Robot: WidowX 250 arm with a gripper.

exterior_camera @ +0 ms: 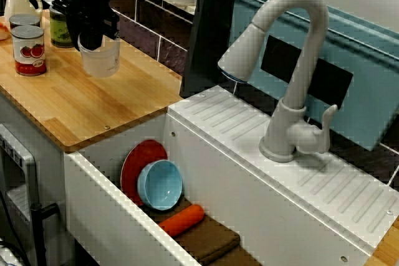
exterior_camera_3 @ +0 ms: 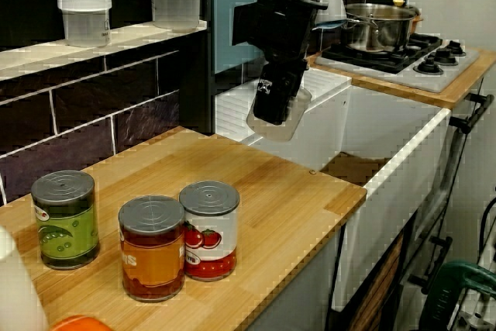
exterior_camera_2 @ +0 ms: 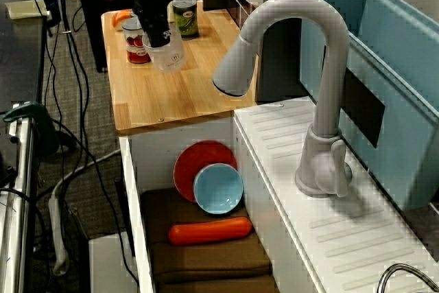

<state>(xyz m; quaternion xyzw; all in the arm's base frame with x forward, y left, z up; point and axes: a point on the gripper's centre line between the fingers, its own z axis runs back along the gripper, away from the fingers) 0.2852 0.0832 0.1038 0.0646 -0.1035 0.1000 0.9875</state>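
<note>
Passage above counter [exterior_camera: 93, 104] between cans [exterior_camera: 28, 50] and sink [exterior_camera: 112, 210], faucet [exterior_camera: 310, 60] arching over sink

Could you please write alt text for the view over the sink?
A black gripper holds a clear cup over a wooden counter near a tomato tin. In the sink are a red plate, blue bowl and sausage, below a grey faucet.

Arm [exterior_camera_3: 283, 17]: matte black, boxy wrist housing with squared edges, thin pale seam across it. Gripper [exterior_camera_3: 273, 114]: black, long flat fingers, small white marking on one.
</note>
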